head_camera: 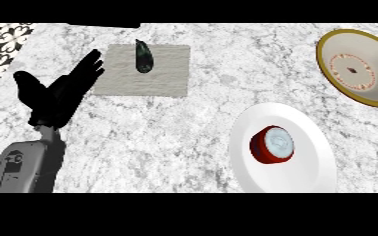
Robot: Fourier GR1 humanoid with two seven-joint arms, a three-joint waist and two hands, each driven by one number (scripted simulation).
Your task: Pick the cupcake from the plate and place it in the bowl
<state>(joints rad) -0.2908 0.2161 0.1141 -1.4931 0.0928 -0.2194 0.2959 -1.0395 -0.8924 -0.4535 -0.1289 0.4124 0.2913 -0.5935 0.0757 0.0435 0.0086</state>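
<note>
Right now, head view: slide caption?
Cupcake sits on white plate, bowl upper right, left hand open.

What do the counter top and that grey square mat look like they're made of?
The counter top looks like marble or similar polished stone: white with grey veining throughout. The grey mat looks like matte cloth or rough stone; its surface is flat and finely streaked, with no shine. The look leaves that one open.

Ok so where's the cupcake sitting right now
In the head view, the cupcake sits on the white plate at the lower right of the counter, below the bowl and far from the left hand.
</note>
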